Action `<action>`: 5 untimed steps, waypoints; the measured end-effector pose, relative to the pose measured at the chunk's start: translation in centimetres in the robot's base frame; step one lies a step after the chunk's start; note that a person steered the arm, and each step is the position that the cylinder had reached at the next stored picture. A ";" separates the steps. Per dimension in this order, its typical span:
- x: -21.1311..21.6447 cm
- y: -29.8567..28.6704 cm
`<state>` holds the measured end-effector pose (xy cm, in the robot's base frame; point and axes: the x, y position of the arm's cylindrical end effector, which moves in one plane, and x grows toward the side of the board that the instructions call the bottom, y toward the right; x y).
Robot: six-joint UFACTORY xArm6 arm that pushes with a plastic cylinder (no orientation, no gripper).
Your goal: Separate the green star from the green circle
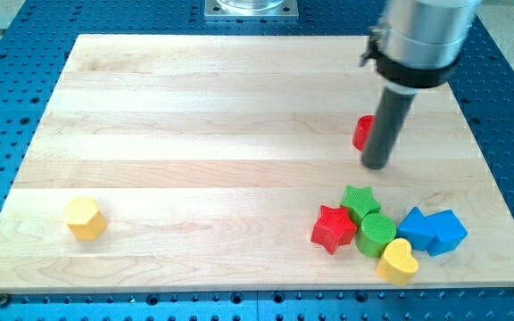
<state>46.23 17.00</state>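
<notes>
The green star [360, 201] lies at the lower right of the wooden board [194, 116], touching the green circle [377, 234] just below and to its right. A red star [333, 228] touches both on their left. My tip [377, 165] is low over the board behind the green star, apart from it by a short gap, and stands just right of a red block [362, 133] that the rod partly hides.
A yellow heart [399, 261] sits below the green circle. Two blue blocks [415, 228] [446, 232] lie to the circle's right. A yellow hexagon block [85, 218] sits at the lower left. The board's edge runs close below the cluster.
</notes>
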 end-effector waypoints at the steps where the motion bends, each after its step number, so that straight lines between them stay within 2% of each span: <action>1: 3.4 1.5; 4: 6.0 0.4; 5: 6.6 -2.6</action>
<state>52.85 14.36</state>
